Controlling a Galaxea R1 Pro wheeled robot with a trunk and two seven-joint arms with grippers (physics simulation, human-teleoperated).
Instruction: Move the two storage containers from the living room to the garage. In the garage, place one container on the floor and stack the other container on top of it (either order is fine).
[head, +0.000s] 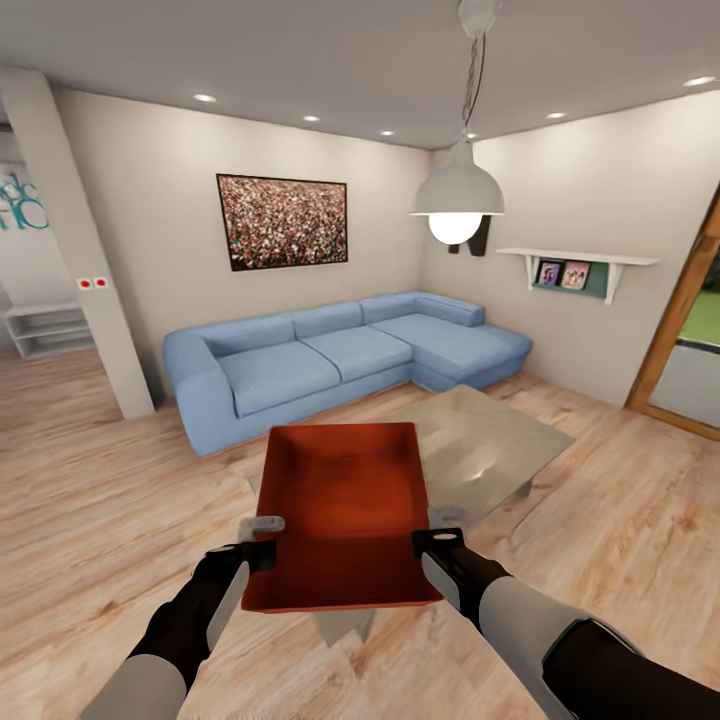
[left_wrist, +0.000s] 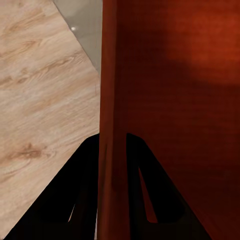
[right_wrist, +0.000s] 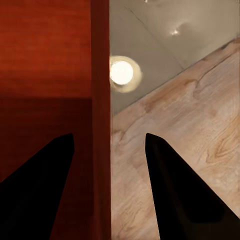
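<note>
Storage container (head: 345, 500), orange-red and open on top, up in the air in the living room, over the wood floor (head: 100, 500). At its left wall, left gripper (head: 262, 540) squeezed tight on that wall, one finger (left_wrist: 82, 165) outside and one inside. At its right wall, right gripper (head: 440, 545) spread wide, a finger (right_wrist: 50, 170) on each side of the wall but not pressing it. Just past the bin and a bit right, glass table (head: 500, 440). Farther back, blue sofa (head: 340, 355) by the wall.
</note>
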